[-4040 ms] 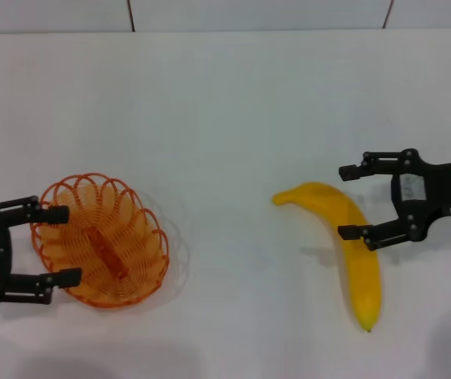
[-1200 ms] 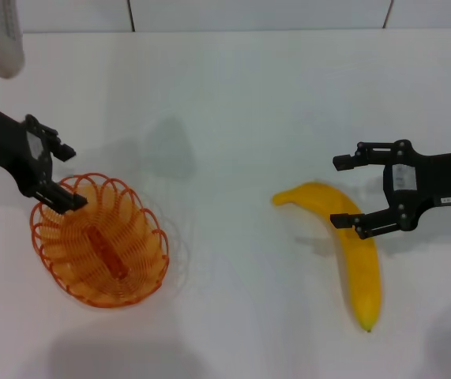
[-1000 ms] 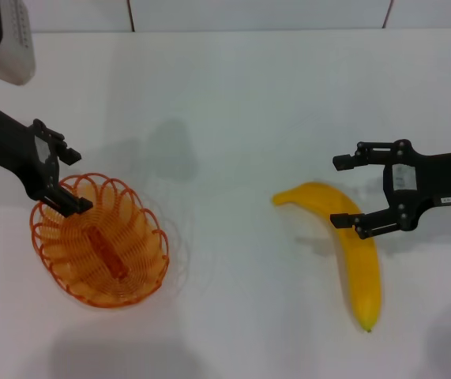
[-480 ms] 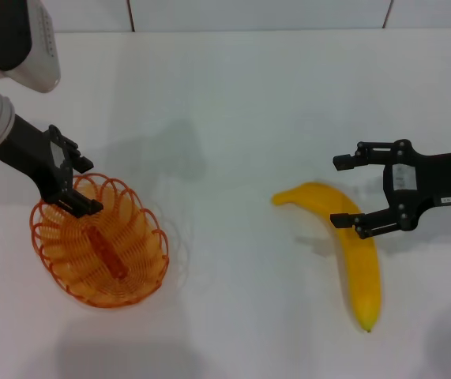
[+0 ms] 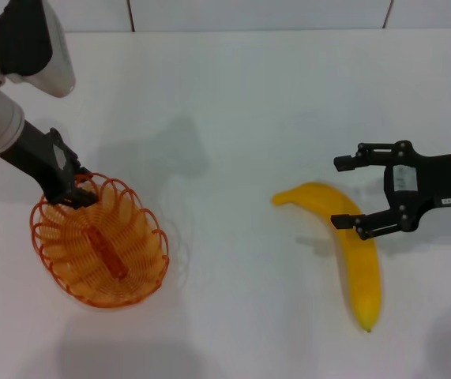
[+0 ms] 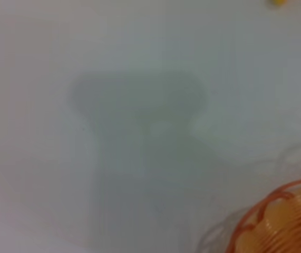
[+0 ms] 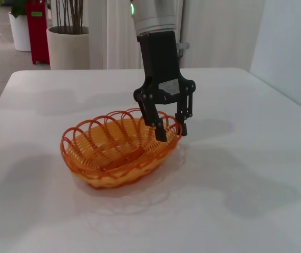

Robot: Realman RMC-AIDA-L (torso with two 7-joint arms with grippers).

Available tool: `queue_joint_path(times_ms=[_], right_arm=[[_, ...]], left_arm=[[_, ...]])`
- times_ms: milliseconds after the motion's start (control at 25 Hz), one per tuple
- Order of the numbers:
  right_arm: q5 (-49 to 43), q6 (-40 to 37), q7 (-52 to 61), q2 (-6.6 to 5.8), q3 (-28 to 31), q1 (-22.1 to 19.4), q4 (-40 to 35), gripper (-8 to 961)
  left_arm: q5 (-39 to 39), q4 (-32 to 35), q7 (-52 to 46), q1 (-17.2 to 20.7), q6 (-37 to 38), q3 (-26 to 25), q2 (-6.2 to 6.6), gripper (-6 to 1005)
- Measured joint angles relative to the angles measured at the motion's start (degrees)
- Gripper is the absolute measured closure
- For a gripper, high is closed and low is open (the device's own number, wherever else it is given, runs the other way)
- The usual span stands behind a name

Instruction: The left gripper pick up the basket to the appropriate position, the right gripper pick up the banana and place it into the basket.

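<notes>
A broad white table point(image 5: 249, 103) fills the head view, its surface matte and evenly lit, with soft grey shadows lying on it toward ten o'clock. Along the far edge at twelve o'clock runs a pale wall point(image 5: 257, 14) split by thin dark seams. The right wrist view looks across the tabletop to pale curtains point(image 7: 213, 34) hanging in folds behind it. At eleven o'clock there stands a large cream planter point(image 7: 68, 47) with bare dark stems, a red object point(image 7: 37, 31) beside it, on a greyish floor point(image 7: 2, 58).
</notes>
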Motion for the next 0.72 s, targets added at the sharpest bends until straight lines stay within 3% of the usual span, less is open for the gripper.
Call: queue_joint_path(times_ms=[80, 320, 520, 720], right_arm=[[0.0, 0.0, 0.0, 0.0, 0.0, -0.1, 0.0, 56], [0.0, 0.0, 0.0, 0.0, 0.0, -0.17, 0.08, 57], [0.0, 0.0, 0.0, 0.0, 0.0, -0.22, 0.09, 57], [0.0, 0.0, 0.0, 0.0, 0.0, -0.26, 0.09, 56]], left_arm=[[-0.21, 0.0, -0.53, -0.2, -0.01, -0.27, 0.06, 580], [-0.13, 0.0, -1.05, -0.45, 0.27, 0.03, 0.17, 649], [0.15, 0.19, -1.34, -0.56, 0.47, 0.06, 0.17, 824], [0.16, 0.61, -1.97, -0.41, 0.61, 0.07, 0.13, 891]])
